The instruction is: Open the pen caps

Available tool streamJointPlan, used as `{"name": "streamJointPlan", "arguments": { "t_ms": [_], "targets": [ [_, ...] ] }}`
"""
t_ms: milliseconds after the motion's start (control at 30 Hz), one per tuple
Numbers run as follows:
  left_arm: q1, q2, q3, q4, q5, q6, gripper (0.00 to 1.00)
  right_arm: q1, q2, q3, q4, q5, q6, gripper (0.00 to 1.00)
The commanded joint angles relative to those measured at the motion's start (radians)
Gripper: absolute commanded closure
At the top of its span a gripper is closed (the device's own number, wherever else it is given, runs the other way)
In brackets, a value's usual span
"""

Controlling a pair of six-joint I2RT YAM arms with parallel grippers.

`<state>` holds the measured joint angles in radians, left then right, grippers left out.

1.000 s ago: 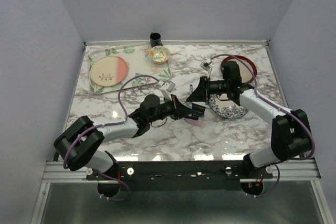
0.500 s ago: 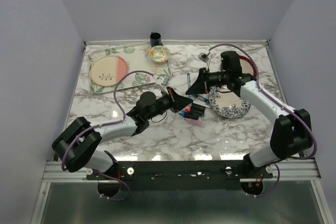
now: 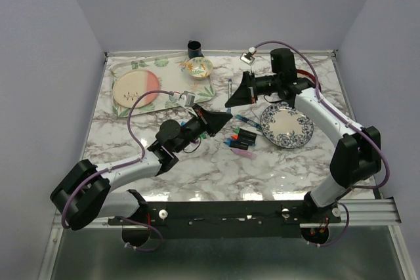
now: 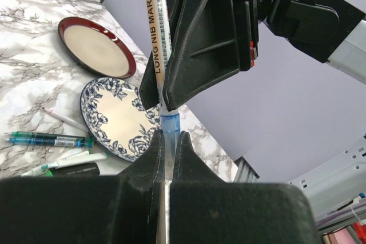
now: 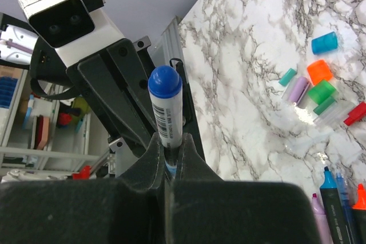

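In the left wrist view's lower centre, the left gripper (image 4: 170, 136) has its jaws pinched on the blue cap (image 4: 170, 123), the bottom end of the marker (image 4: 153, 38). The right gripper (image 5: 169, 148) clamps the barrel just above; the 2 grips almost touch. The marker runs toward the frame's top, so pulling along that line should free the cap.

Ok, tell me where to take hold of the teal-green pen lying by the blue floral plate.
Take the teal-green pen at mid-barrel, probably from straight above, pinching across its length. It lies flat on the marble table, one end toward the blue floral plate, so only its sides are free. A white marker lies close beside it, so keep the pinch narrow.
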<state>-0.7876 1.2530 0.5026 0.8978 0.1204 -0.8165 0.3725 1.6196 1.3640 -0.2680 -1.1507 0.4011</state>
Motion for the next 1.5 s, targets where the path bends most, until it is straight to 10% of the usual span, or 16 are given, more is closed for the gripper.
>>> {"name": "streamJointPlan", "arguments": {
  "t_ms": [0, 567, 967, 1467],
  "targets": [
    [-0.055, -0.004, -0.118, -0.352, 0.19, 0.117, 1.0, -0.096, -0.017, 0.035, 0.325, 0.068, 0.154, 1.0],
    [-0.056, -0.069, -0.193, -0.381, 0.19, 0.114, 1.0, -0.279, 0.023, -0.106, 0.664, 0.074, 0.463, 0.99],
    [0.036, -0.382, -0.21, -0.766, -0.234, 0.067, 1.0, -0.274, 0.115, -0.011, -0.001, 0.118, -0.153, 0.99],
    [0.297, -0.445, -0.282, -0.971, -0.301, -0.078, 0.95, -0.124, 0.318, 0.155, -0.51, 0.463, -0.611, 0.98]
  ]
}}
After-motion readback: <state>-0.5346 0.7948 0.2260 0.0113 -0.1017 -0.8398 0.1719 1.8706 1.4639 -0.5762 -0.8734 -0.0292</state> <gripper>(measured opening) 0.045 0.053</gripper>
